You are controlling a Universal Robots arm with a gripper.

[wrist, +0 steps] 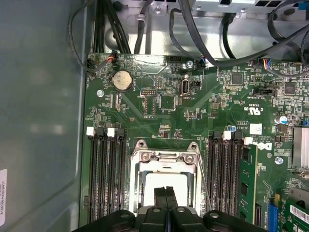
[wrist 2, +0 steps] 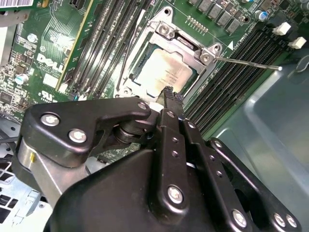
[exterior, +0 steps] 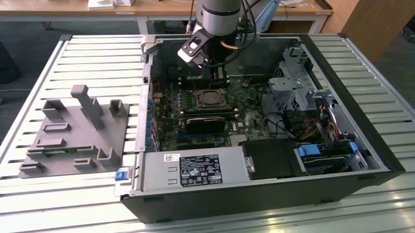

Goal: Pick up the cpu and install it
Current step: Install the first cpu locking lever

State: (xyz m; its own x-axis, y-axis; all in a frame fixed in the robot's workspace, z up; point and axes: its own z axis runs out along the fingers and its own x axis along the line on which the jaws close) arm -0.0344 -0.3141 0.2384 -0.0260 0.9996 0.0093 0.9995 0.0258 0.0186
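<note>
While the arm hangs over the open case [exterior: 363,145] on the slatted worktop [exterior: 97,53], the cpu [wrist 2: 161,75] already looks to be sitting in its socket [wrist 2: 166,34] on the motherboard [wrist: 193,111], silver top up, square inside the metal frame. The hand [wrist 2: 169,96] is right above it with its fingertips [wrist: 165,191] pressed together and nothing between them, tips hovering over the near edge of the chip; can't tell whether they actually touch it. So I'd say pickup and drop-in are basically done. What's left, going by the second wrist view, is the locking bit: the retention lever [wrist 2: 246,63] sticks out away from the socket, not tucked down, so the chip doesn't look clamped yet. Room-wise it's tight-ish: RAM slots [wrist: 106,179] run along both sides of the socket, so sideways there's little slack before hitting latches. Straight up is open. Case wall [wrist: 43,121] is near on one side, and cables [wrist: 203,43] loop across beyond the board's edge. In the exterior view, the gray fixture [exterior: 71,131] sits well apart on the worktop, at that view's left.
</note>
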